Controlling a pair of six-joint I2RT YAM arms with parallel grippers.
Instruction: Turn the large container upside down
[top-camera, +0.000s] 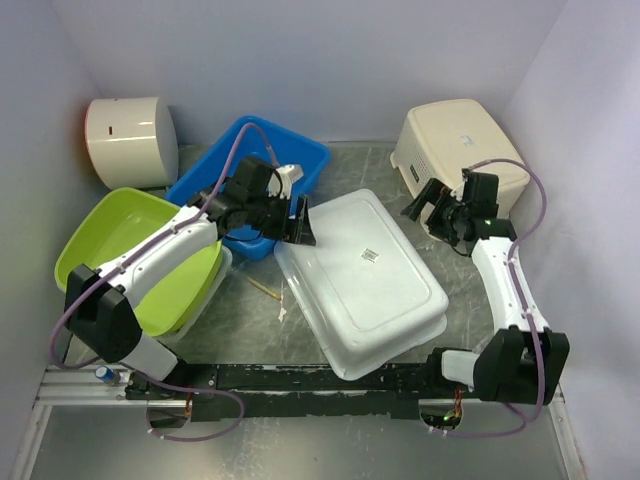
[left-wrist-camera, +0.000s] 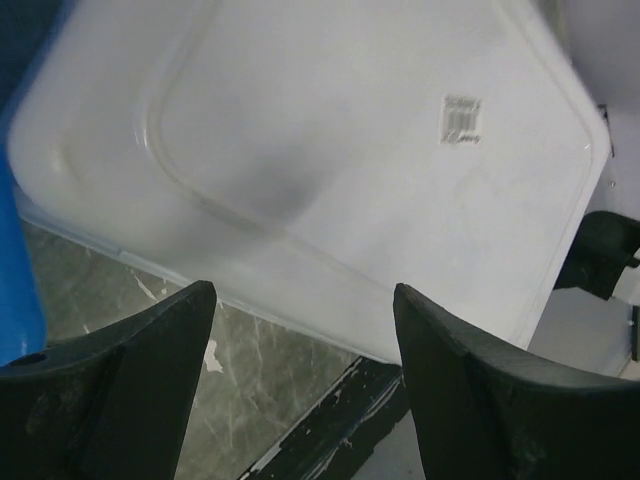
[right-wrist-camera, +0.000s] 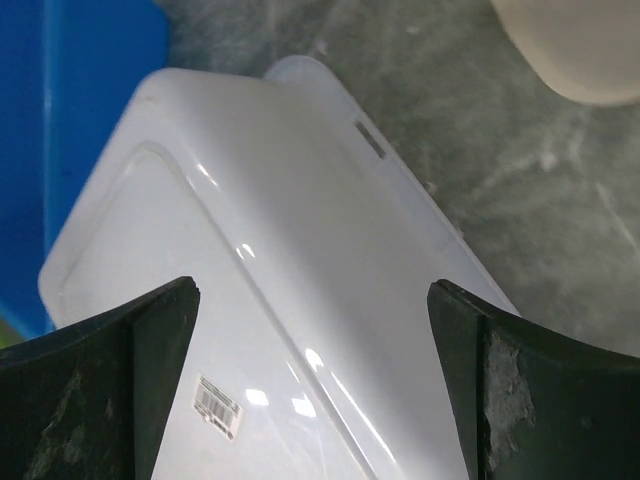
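The large container (top-camera: 365, 285) lies in the middle of the table with its base up, the small label sticker (top-camera: 371, 256) on top. It is glossy white, and it fills the left wrist view (left-wrist-camera: 350, 150) and the right wrist view (right-wrist-camera: 300, 230). My left gripper (top-camera: 300, 225) hovers at its far left corner, open, nothing between the fingers (left-wrist-camera: 302, 292). My right gripper (top-camera: 430, 212) hangs off its far right corner, beside the cream basket. It is wide open and empty (right-wrist-camera: 312, 288). Neither gripper touches the container.
A blue tub (top-camera: 300, 155) stands behind the left gripper, and a green tub (top-camera: 130, 230) lies under the left arm. The cream basket (top-camera: 455, 140) sits upside down at the back right. A white drum-shaped object (top-camera: 125, 140) stands at the back left. A thin stick (top-camera: 265, 288) lies on the table.
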